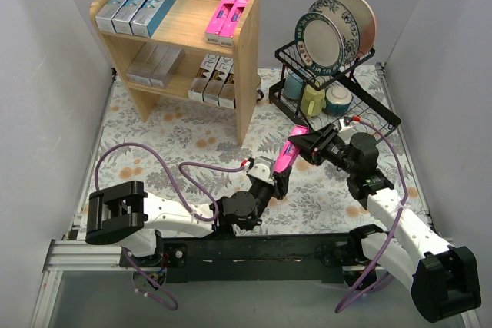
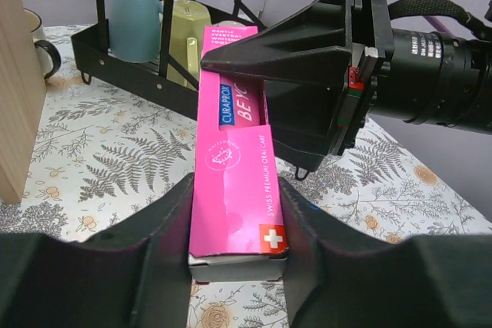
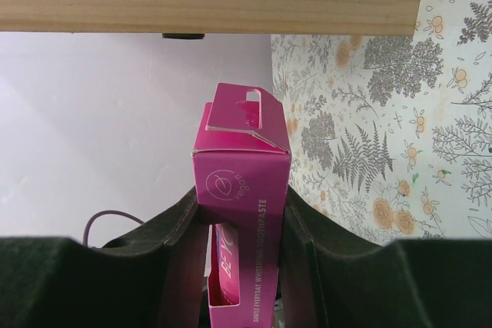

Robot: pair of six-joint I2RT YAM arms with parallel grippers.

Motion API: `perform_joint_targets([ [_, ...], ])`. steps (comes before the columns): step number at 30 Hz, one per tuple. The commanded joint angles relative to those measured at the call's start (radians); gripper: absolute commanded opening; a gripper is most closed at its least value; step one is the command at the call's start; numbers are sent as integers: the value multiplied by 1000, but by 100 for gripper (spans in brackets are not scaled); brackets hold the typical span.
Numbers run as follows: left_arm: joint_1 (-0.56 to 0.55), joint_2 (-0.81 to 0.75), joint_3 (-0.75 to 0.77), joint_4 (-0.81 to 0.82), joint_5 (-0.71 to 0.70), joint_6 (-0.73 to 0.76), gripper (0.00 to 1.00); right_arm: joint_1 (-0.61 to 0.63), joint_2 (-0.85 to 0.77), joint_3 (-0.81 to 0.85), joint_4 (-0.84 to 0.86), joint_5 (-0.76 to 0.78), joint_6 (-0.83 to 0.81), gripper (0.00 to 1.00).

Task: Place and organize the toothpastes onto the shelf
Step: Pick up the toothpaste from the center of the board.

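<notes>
My left claw [image 2: 237, 220] is clamped on the near end of a hot pink slim cardboard toothpaste carton [image 2: 234, 151]. My right claw [image 3: 242, 228] is pinched shut on its far, flapped end, so the carton hangs between them above the floral mat, mid-handover by my reckoning. Just behind the right claw stands a black wire dish rack [image 1: 338, 74]. Further off, up and left of both claws, the light wooden two-tier shelf [image 1: 246, 74] already holds teal-silver and pink cartons on top, with silver and brown-gold ones below. Only this carton looks left to place.
</notes>
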Motion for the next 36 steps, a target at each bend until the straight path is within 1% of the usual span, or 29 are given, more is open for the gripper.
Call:
perform_joint_targets([
  [1, 0, -28, 28, 32, 3, 26, 30, -5, -23, -3, 85, -20, 10, 41],
  [2, -1, -32, 30, 27, 5, 29, 28, -5, -23, -4, 86, -22, 7, 44],
  [3, 0, -42, 31, 20, 6, 30, 24, -6, -21, -6, 86, -23, 4, 47],
  [4, -1, -48, 33, 0, 6, 29, 22, -8, -18, -9, 86, -26, 0, 53],
  [6, 0, -62, 33, -28, 9, 4, 18, -6, -15, -10, 89, -37, -2, 60],
  [7, 0, -78, 31, -51, 8, -5, 18, -6, -7, -10, 89, -42, -4, 70],
  [10, 0, -111, 19, -80, 0, -19, 17, -12, 5, -17, 97, -63, -7, 82],
  [13, -1, -141, 15, -137, -17, -30, 16, -28, 6, -24, 102, -88, -11, 87],
  [15, 6, -170, 8, -176, -40, -42, 16, -43, 8, -20, 97, -115, -26, 89],
  [19, 25, -232, -7, -363, -43, -132, 16, -66, 13, 8, 77, -169, -72, 92],
  [21, 28, -278, -24, -397, -56, -161, 16, -74, 13, 35, 50, -193, -95, 93],
  [24, 33, -347, -45, -468, -81, -183, 15, -80, 11, 78, 1, -221, -161, 93],
  [26, 37, -388, -42, -523, -90, -177, 16, -80, 5, 111, -41, -232, -247, 93],
  [28, 42, -445, -36, -554, -87, -149, 16, -83, 2, 167, -130, -232, -324, 93],
  [29, 43, -460, -21, -560, -77, -133, 16, -83, 2, 187, -169, -227, -409, 93],
  [30, 45, -479, -4, -572, -67, -107, 17, -81, 3, 207, -258, -206, -463, 93],
  [31, 45, -503, 16, -617, -43, -97, 17, -81, 2, 253, -312, -191, -511, 93],
  [32, 45, -514, 68, -644, -29, -88, 17, -83, 2, 273, -364, -149, -612, 93],
  [33, 46, -522, 97, -670, -18, -76, 17, -83, 2, 295, -410, -125, -655, 93],
  [34, 46, -531, 128, -730, 5, -54, 17, -81, -1, 312, -500, -96, -692, 93],
  [35, 46, -536, 168, -761, 6, -44, 18, -83, -3, 338, -533, -68, -732, 93],
  [36, 46, -534, 239, -788, 6, -33, 18, -83, -9, 345, -564, -18, -788, 93],
])
